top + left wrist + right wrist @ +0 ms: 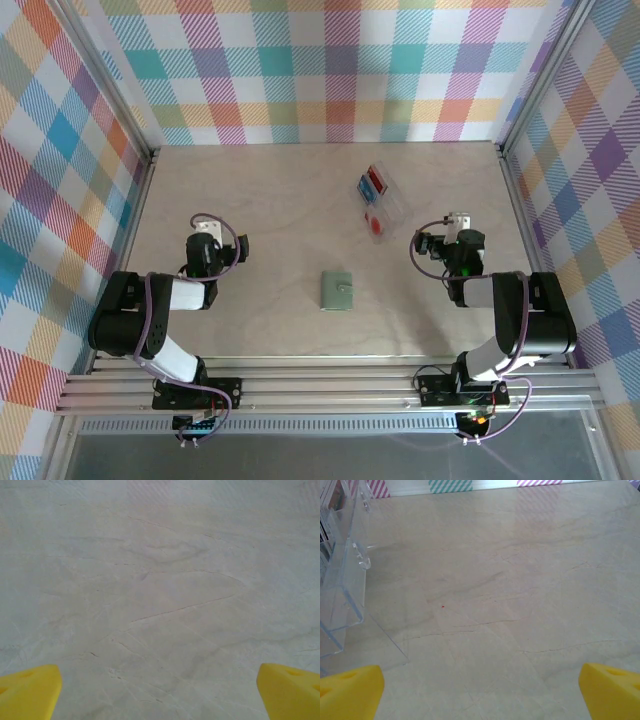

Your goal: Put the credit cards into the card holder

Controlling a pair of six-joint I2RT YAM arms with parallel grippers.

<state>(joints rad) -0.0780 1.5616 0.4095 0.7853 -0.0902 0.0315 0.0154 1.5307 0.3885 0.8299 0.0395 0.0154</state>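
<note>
Overhead view of two robot arms at the near edge of a pale, faintly veined surface (270,200). The left hand (207,232) and right hand (458,222) both hover with their yellow fingers spread wide and nothing between them. The wrist views confirm this, with only bare surface under the left hand (159,692) and the right hand (480,692).

The card holder (338,291), a small sage-green wallet, lies flat between the arms, near the middle of the surface. It looks folded shut, though the overhead view is too small to tell whether its clasp is fastened. The credit cards (376,200) sit in a clear plastic rack (385,205) farther back, just beyond the right hand. They are red, blue, and pale with an orange-red mark. The rack's edge shows at the left of the right wrist view (342,590).

Likely trouble:
- The rack looks light, so a hand reaching in could shove or tip it.
- The cards are thin and smooth, so a pinch could slip or take two at once.
- The flat wallet may slide when a hand tries to pry it open, unless the other hand pins it.

Bright plaid cloth walls (330,70) enclose the surface on three sides, with aluminium rails (330,385) along the near edge.
</note>
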